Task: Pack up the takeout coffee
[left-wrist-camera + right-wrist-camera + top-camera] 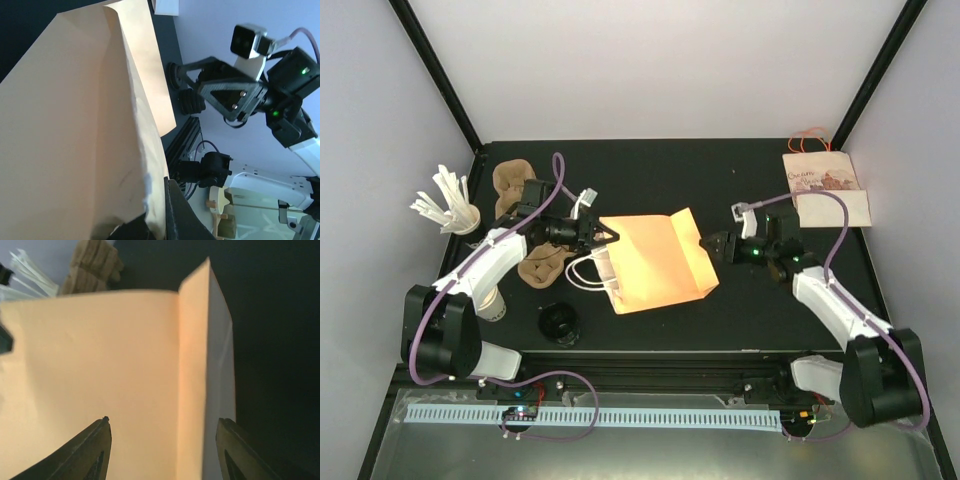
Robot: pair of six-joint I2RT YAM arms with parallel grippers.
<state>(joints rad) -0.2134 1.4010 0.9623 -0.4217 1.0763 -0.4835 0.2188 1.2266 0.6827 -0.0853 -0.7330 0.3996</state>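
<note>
Probably light, flimsy and crease-prone, the flat orange paper bag [655, 262] wants pinching at its left mouth rim, where the left hand [604, 237] clenches it; the right hand [162, 423] gapes released.

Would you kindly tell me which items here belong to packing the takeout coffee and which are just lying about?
Job: orange paper bag, pulp cup carriers, paper cup, black lid.
Lying about, probably: cup of stirrers, printed bag.
</note>
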